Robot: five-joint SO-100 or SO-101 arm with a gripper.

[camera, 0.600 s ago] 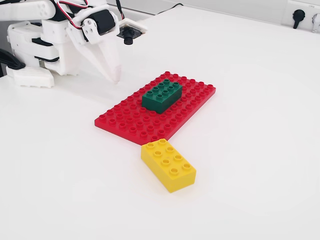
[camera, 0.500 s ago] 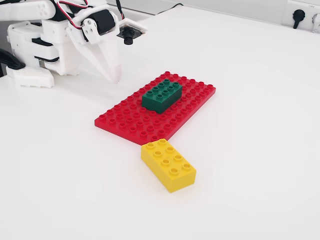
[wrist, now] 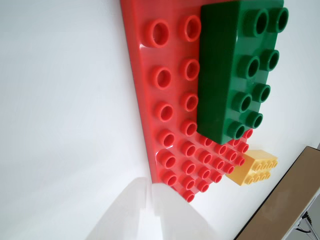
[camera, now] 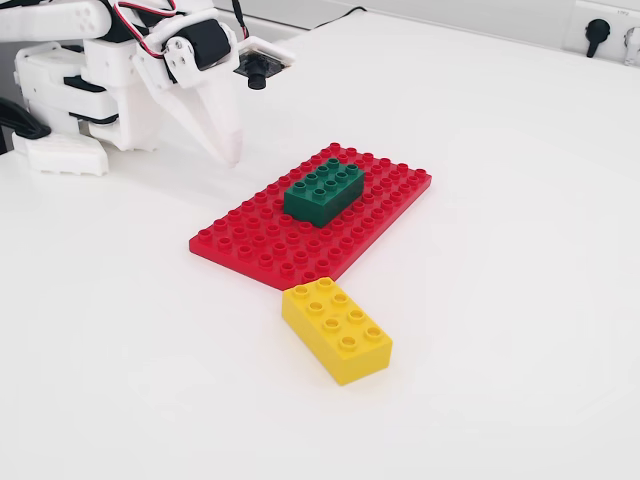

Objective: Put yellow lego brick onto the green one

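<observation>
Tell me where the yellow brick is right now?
In the fixed view, the yellow lego brick lies on the white table in front, just off the near edge of the red baseplate. The green brick sits on that plate.

No readable text, brand or number is showing in either view. A tiny mark beside the wall socket (camera: 599,36) is appearing too small to read.

Fixed view oblique; wrist view close above baseplate (wrist: 172,125).
</observation>
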